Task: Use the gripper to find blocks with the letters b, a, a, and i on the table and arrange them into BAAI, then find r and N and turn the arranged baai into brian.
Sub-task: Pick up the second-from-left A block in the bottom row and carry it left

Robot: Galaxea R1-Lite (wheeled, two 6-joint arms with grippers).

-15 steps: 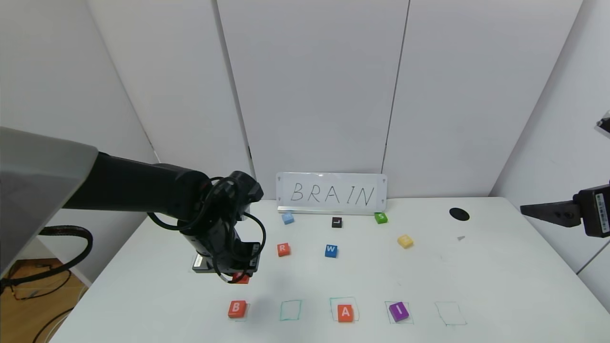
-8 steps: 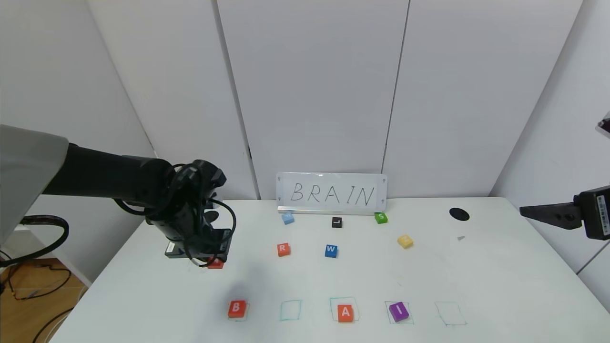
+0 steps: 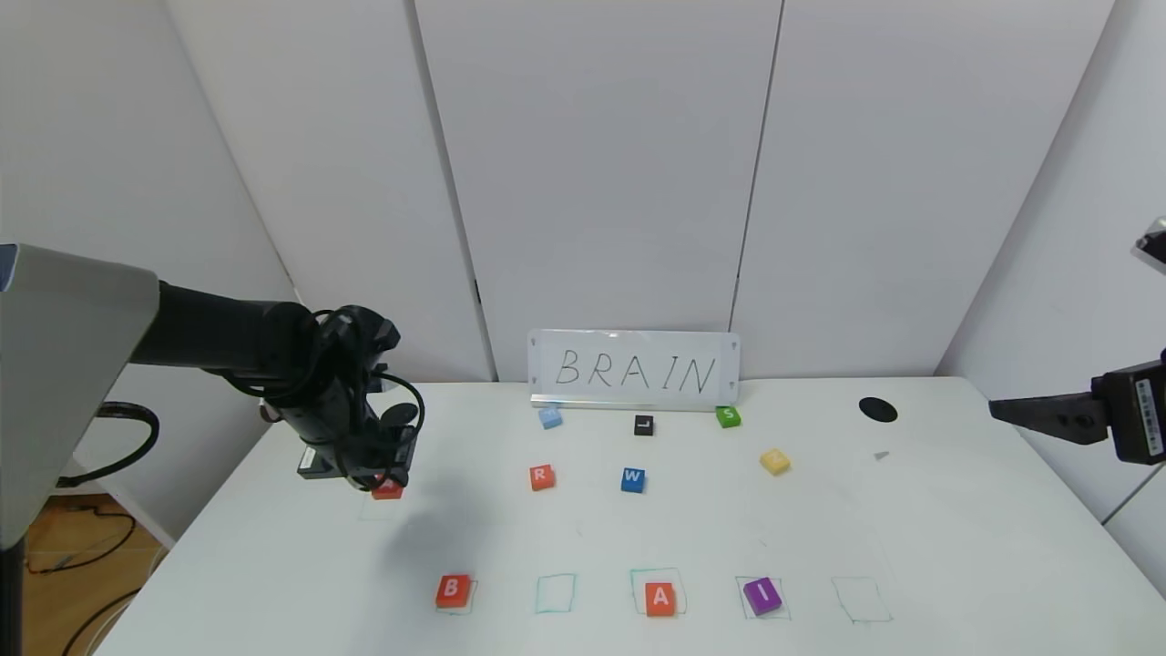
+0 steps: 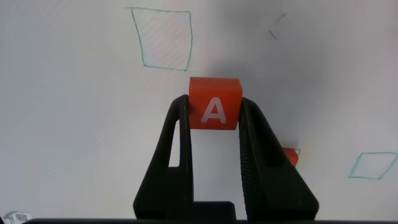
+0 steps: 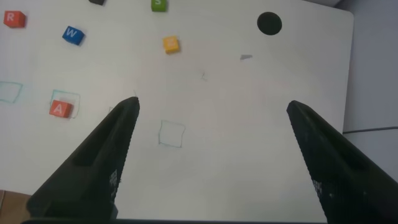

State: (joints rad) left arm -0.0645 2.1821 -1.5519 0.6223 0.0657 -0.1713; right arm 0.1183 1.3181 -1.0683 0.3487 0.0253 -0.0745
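Over the far-left side of the table (image 3: 911, 547): left gripper (image 3: 387, 483) clamped on an orange-red A block (image 4: 214, 112), lifted off the surface.
Why held there: probably pulled out of the row to free a square for R.
Row up front: B (image 3: 453, 590), empty square, A (image 3: 660, 599), purple I (image 3: 761, 595), empty square.
Look: small cubes, white letters.
Waiting mid-table: r (image 3: 541, 476), yellow N (image 3: 775, 461).
Right gripper (image 5: 211, 115): jaws wide apart, holding nothing, parked off the right edge.
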